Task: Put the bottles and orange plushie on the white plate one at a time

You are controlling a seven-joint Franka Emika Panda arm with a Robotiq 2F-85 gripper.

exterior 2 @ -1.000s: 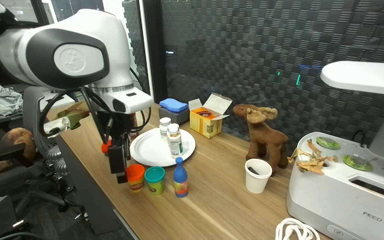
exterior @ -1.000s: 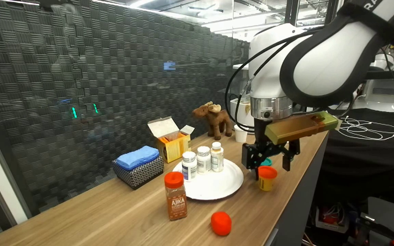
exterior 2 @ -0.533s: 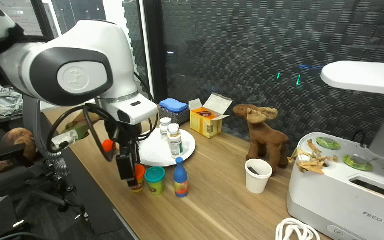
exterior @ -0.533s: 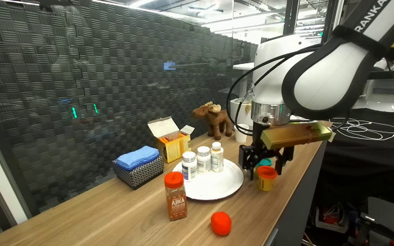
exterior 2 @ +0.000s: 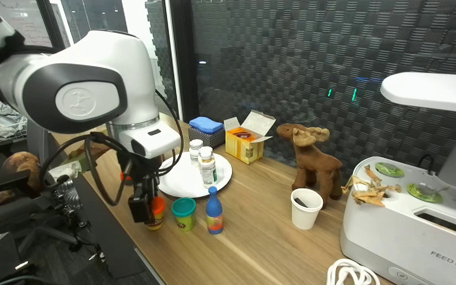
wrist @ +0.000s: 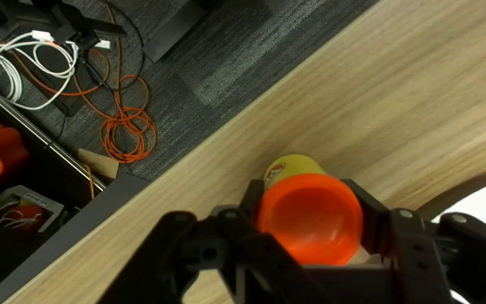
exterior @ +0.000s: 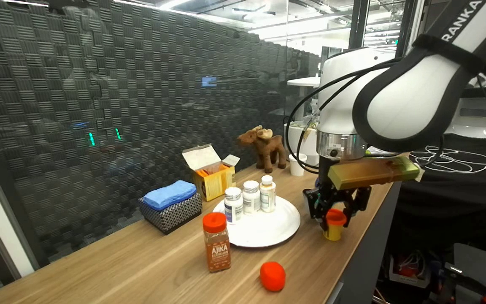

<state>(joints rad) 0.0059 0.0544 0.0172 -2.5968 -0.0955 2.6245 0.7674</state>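
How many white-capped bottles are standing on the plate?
3, in a row on the white plate, seen in an exterior view: left bottle, middle bottle, right bottle. None appears hidden there.

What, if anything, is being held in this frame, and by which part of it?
The yellow tub, by its orange lid: in the wrist view the end effector is closed on it from both sides.
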